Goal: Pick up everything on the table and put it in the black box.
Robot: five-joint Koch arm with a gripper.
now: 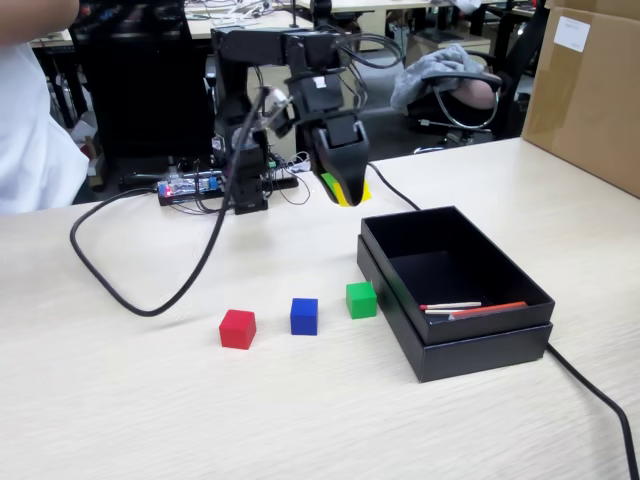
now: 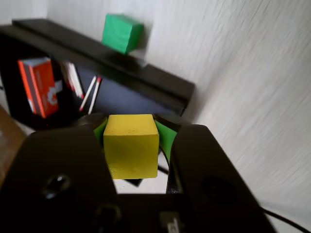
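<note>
Transport was in hand: your end effector (image 2: 132, 145) gripped the yellow cube (image 2: 131, 151) near the black box (image 1: 505, 300), and you needed to release it inside.

The yellow cube (image 2: 131, 145) is held raised between the jaws; red (image 1: 237, 328), blue (image 1: 304, 316) and green (image 1: 361, 299) cubes are rowed on the surface (image 1: 300, 420) beside the black box (image 1: 480, 345).

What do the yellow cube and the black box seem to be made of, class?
Yellow cube, clamped in the gripper: probably painted wood or plastic; flat, even colour, crisp edges, faint specks. Black box: likely matte cardboard; thin straight walls, no shine, nested in a matching lid.
</note>
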